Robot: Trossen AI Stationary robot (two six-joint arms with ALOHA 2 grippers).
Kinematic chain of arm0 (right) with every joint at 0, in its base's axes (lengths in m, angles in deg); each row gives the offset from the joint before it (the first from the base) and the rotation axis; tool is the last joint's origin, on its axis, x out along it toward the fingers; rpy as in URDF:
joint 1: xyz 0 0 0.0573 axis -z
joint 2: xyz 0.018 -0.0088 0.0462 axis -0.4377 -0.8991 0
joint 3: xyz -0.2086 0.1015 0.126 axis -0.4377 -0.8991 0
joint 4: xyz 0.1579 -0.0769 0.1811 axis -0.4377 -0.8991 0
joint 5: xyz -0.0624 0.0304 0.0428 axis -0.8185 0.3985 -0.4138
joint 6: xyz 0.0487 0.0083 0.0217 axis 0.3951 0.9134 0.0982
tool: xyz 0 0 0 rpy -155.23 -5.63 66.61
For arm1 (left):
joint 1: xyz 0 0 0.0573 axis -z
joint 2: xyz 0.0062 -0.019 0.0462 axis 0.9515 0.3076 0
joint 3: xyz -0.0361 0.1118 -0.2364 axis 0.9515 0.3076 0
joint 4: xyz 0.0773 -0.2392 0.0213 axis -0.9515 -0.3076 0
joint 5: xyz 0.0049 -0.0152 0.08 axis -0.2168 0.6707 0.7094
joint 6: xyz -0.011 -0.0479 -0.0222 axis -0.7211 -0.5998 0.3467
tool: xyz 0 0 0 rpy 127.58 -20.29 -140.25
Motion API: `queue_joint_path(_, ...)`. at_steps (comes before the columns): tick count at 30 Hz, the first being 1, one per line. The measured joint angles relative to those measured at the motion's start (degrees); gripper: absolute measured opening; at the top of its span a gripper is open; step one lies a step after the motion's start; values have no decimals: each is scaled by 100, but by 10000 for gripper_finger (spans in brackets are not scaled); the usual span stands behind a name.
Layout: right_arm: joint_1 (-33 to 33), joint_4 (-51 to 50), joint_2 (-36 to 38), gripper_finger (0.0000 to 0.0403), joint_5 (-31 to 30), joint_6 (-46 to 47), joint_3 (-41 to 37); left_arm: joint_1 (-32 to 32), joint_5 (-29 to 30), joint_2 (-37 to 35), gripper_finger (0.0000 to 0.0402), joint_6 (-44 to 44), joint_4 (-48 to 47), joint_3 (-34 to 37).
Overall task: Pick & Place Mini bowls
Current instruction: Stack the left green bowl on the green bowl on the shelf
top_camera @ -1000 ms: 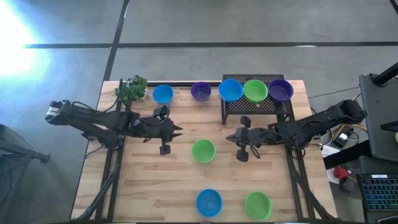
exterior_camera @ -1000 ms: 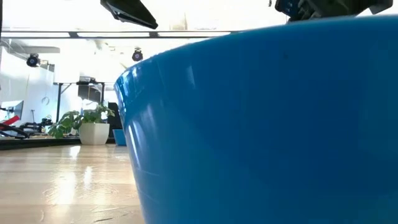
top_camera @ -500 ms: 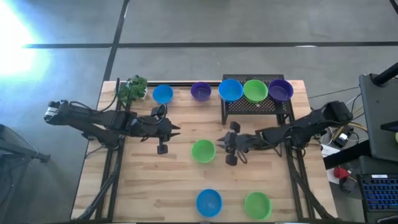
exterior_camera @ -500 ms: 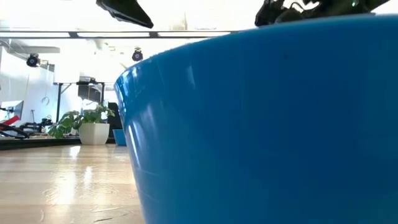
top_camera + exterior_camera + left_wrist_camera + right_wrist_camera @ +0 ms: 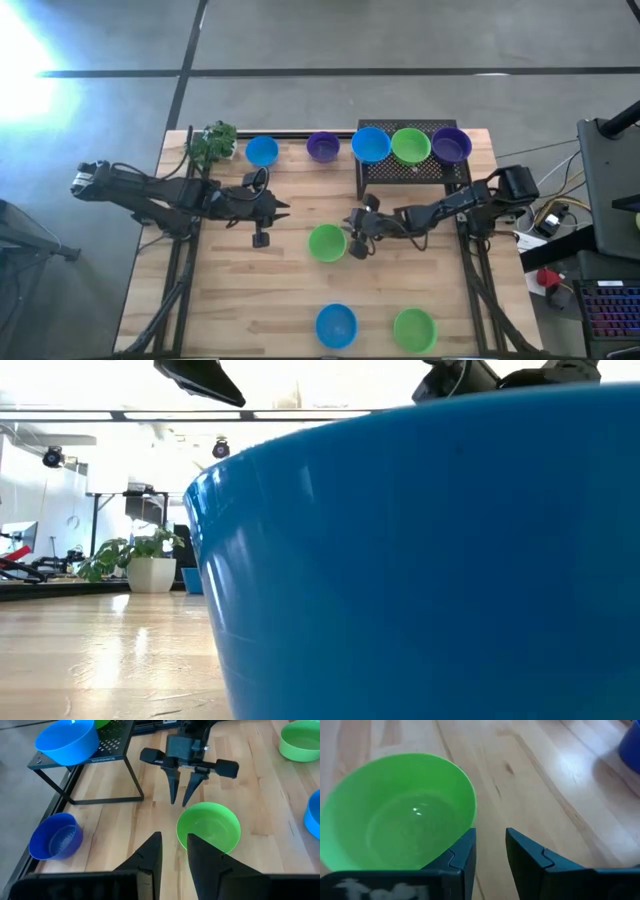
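A green mini bowl [image 5: 326, 242] stands upright on the table's middle. My right gripper [image 5: 348, 225] comes slanting down from the table's right and is open by a narrow gap. Its fingertips [image 5: 180, 801] hang just beside the bowl's right rim, with nothing between them [image 5: 490, 837]. My left gripper [image 5: 287, 208] waits open to the bowl's left, above the table [image 5: 174, 840]. A blue mini bowl [image 5: 336, 325] and a green one [image 5: 414, 328] stand near the front edge. A blue bowl [image 5: 262, 151] and a purple one [image 5: 322, 147] stand at the back. My right gripper has one finger [image 5: 466, 845] right at the green bowl's rim [image 5: 470, 820], on its right side. The finger covers that spot, so I cannot tell whether it touches. The bowl sits flat on the table.
A black wire rack [image 5: 413, 168] at the back right carries a blue [image 5: 371, 145], a green [image 5: 411, 146] and a purple bowl [image 5: 451, 145]. A small leafy plant [image 5: 211, 143] stands at the back left corner. The front blue bowl [image 5: 430, 560] fills the low view.
My right gripper has travelled toward the table's left, from in front of the rack to the right rim of the middle green bowl. The bowl has stayed in place.
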Motion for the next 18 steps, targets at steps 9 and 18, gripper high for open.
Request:
queue_joint_path(9, -5, 175, -22, 86, 35, 163, 0, 4, -1, -8, 84, -131, -33, 0)
queue_joint_path(18, -6, 81, -22, 90, 465, 196, 0, 4, 0, -205, 84, -224, -119, -199)
